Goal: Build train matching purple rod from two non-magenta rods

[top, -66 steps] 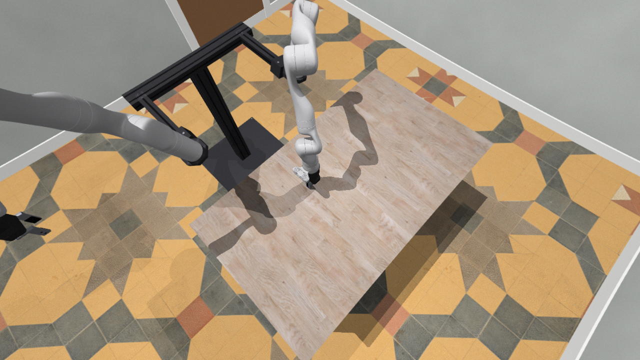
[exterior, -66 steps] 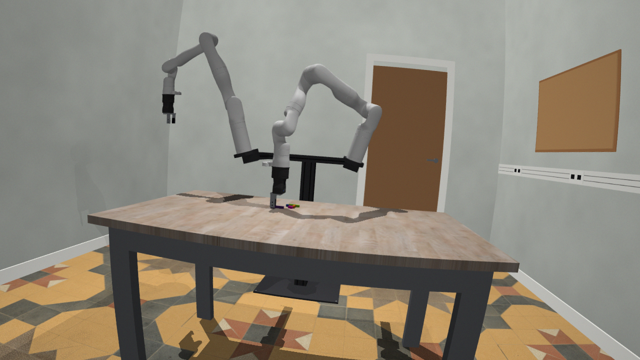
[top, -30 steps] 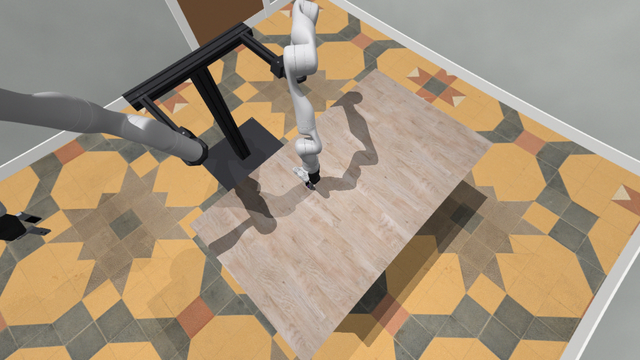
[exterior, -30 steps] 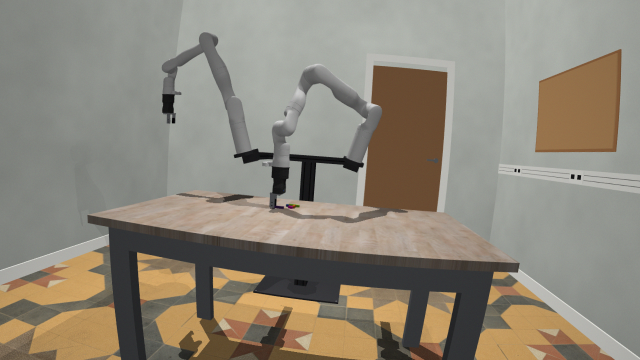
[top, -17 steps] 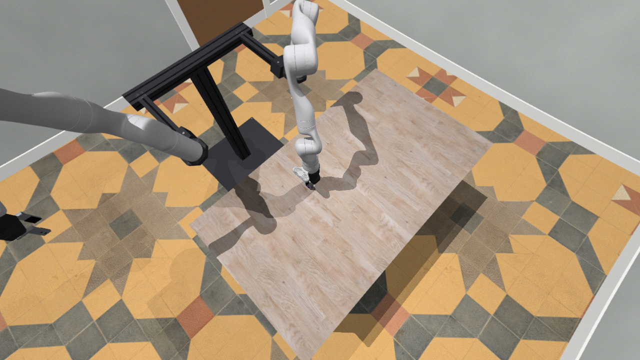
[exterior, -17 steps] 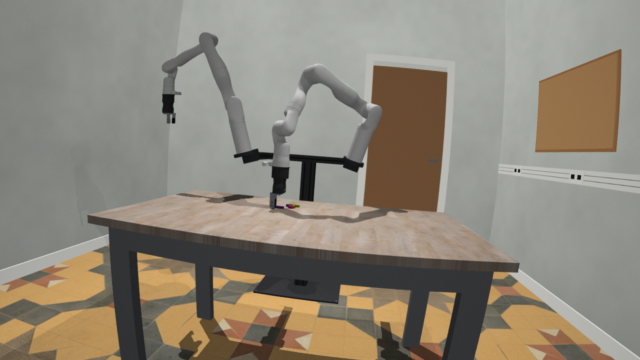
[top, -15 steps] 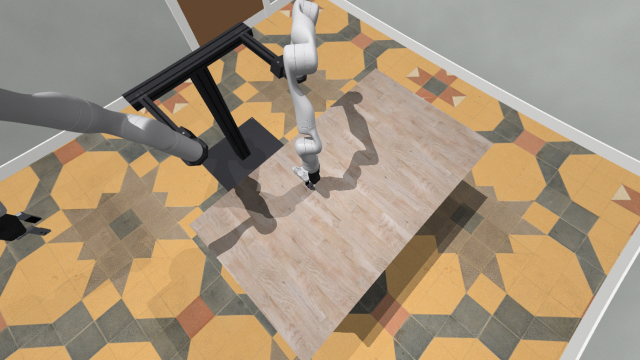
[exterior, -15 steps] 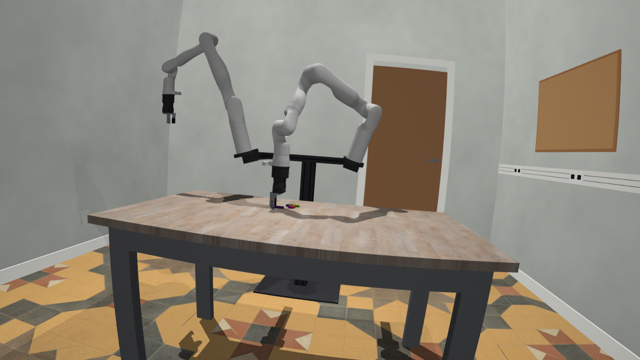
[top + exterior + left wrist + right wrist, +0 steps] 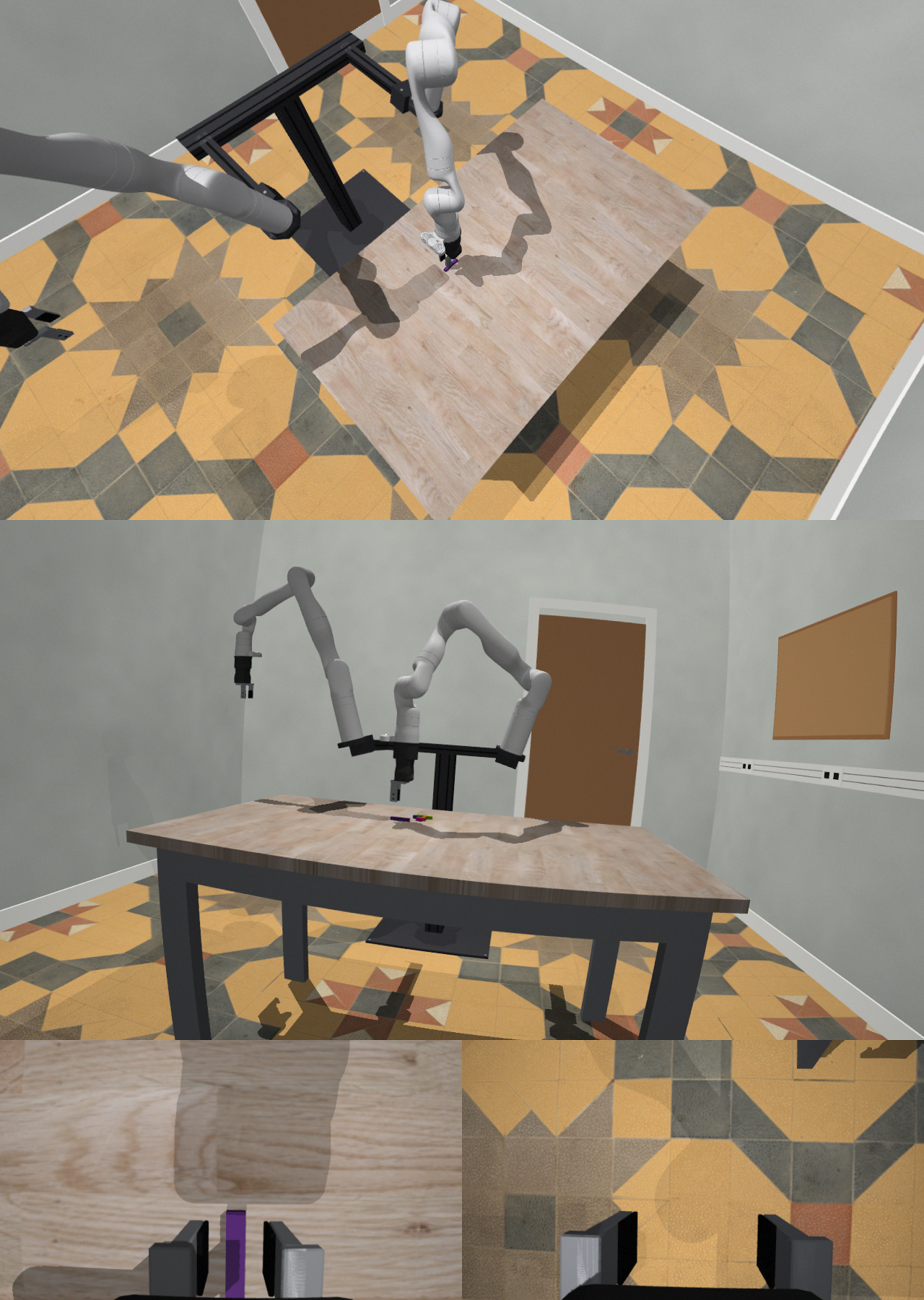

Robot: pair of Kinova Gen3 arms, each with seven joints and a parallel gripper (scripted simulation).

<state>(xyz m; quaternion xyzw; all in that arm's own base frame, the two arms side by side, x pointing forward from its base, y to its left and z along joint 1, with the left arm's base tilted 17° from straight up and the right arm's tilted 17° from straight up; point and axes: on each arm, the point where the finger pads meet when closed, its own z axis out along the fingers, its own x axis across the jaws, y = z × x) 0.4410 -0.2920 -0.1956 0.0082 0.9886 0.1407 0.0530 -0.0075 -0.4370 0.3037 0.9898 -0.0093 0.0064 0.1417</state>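
Note:
The purple rod (image 9: pixel 450 265) (image 9: pixel 400 818) (image 9: pixel 235 1228) lies flat on the table. My left gripper (image 9: pixel 444 260) (image 9: pixel 394 799) (image 9: pixel 235 1247) is partly open and empty, raised above the rod; in the left wrist view the rod shows between its fingers, apart from both. Several small rods lie close together beside the purple rod in the exterior view, among them a magenta rod (image 9: pixel 420 819) and a lime or green rod (image 9: pixel 428 817); their exact layout is too small to tell. The top view does not show them. My right gripper (image 9: pixel 63 325) (image 9: pixel 246 694) (image 9: pixel 696 1238) is wide open and empty, high above the floor.
The wooden table (image 9: pixel 491 362) (image 9: pixel 491 856) carries the rods near its edge on the side of the black stand (image 9: pixel 323 161) (image 9: pixel 443 778). The right arm hangs outside the table's edge. Shadows of both arms fall across the table.

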